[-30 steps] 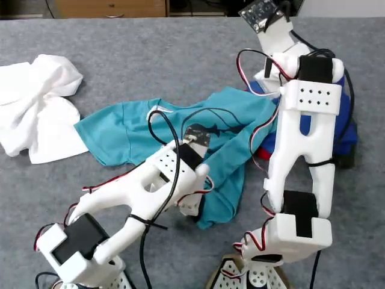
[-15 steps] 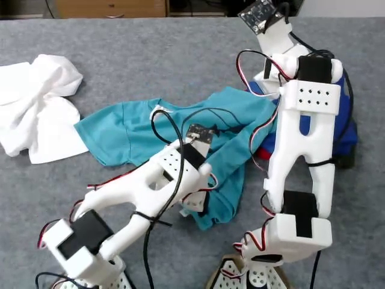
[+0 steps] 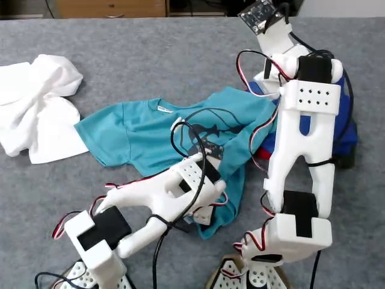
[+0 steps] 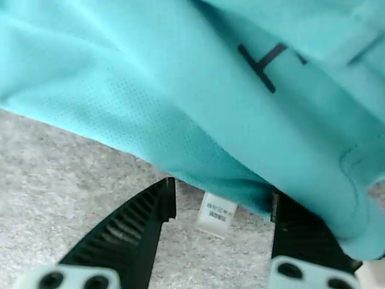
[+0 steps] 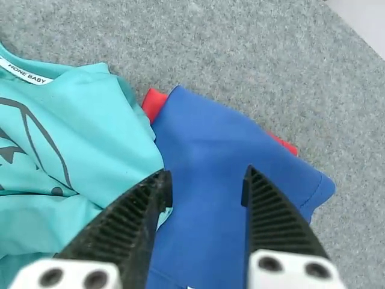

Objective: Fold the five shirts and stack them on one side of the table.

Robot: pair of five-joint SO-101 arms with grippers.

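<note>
A teal shirt lies spread out mid-table, its lower hem bunched near the front. My left gripper sits at that hem. In the left wrist view it is open, with the teal hem and a white care label between the jaws. A crumpled white shirt lies at the far left. A blue shirt rests on a red one at the right. My right gripper hangs open well above the blue shirt, holding nothing.
The right arm stands tall over the blue shirt and hides most of it. Grey felt covers the table. Wooden furniture runs along the far edge.
My left arm has swung to the right and toward the front along the teal shirt, uncovering the collar, and now sits at the lower hem. The right arm has stayed still.
</note>
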